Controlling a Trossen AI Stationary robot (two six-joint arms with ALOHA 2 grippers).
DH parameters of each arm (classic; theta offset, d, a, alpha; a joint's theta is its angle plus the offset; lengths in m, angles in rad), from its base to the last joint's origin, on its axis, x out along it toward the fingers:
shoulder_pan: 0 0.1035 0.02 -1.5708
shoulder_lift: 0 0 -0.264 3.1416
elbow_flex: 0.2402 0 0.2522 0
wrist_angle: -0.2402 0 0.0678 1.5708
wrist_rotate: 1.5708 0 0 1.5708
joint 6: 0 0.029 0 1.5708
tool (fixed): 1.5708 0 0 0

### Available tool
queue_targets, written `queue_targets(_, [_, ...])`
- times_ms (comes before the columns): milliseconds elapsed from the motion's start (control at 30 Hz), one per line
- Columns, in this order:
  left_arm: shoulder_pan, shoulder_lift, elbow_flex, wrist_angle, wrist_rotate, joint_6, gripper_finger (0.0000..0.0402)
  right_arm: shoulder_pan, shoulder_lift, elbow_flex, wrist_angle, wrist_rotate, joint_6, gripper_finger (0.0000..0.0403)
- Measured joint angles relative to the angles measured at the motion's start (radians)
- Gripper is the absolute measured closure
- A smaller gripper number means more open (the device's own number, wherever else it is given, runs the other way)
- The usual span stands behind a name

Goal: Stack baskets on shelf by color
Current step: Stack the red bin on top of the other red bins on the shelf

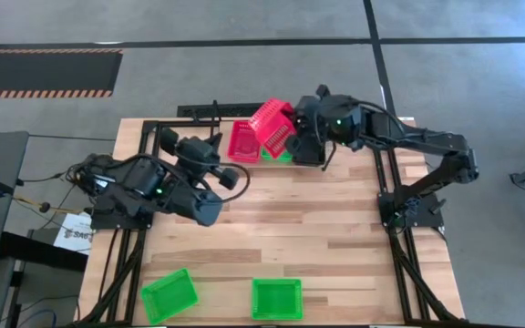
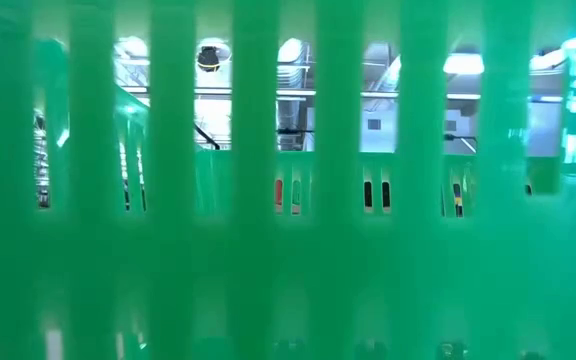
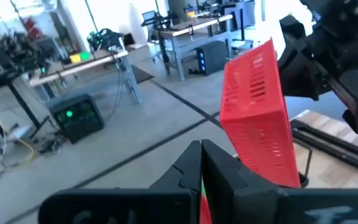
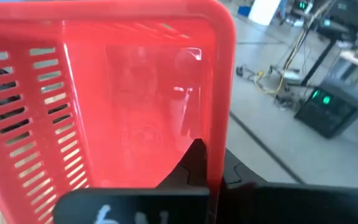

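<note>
In the high view my right gripper [image 1: 297, 137] is shut on a red-pink basket [image 1: 274, 126], tilted in the air over the table's far edge. A second red-pink basket [image 1: 242, 141] sits below and to its left, with a bit of a green basket [image 1: 279, 156] beside it. The shelf under them is mostly hidden. Two more green baskets [image 1: 169, 295] [image 1: 276, 298] rest flat at the near edge. My left gripper [image 3: 201, 155] is shut and touches nothing, just left of the red-pink baskets. I can make out a black basket under my right gripper. My right gripper holds the raised red-pink basket by a side wall near a corner [image 4: 218, 146]. The wall's edge runs between the two fingers [image 4: 194, 163], one on each face. The basket is lifted clear and tipped on edge, its open side turned away from the table [image 3: 253, 118].
A green basket [image 2: 288, 200] stands right against the low camera and blocks that view. Bare planks [image 1: 290, 228] lie across the middle of the table. Black frame rails [image 1: 390, 182] run along the table's sides. Beyond the far edge are the floor and other workbenches [image 3: 185, 31].
</note>
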Motion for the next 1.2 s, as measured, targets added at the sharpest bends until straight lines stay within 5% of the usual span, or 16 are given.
queue_targets(267, [0.066, 0.027, 0.001, 0.026, 0.096, -0.071, 0.0397, 0.021, 0.018, 0.057, -0.118, -0.008, -0.088, 0.0402])
queue_targets(433, [0.13, 0.061, 0.0, 0.105, 0.137, -0.033, 0.0347, 0.011, -0.001, 0.056, -0.13, -0.009, -0.111, 0.0402])
queue_targets(767, [0.251, 0.133, 0.0, 0.515, 0.184, 0.392, 0.024, -0.063, 0.017, 0.056, -0.104, 0.085, -0.179, 0.0402])
queue_targets(1200, [0.367, 0.171, 0.0, 0.531, 0.279, 0.387, 0.0227, -0.101, -0.024, 0.057, 0.083, 0.268, -0.426, 0.0402])
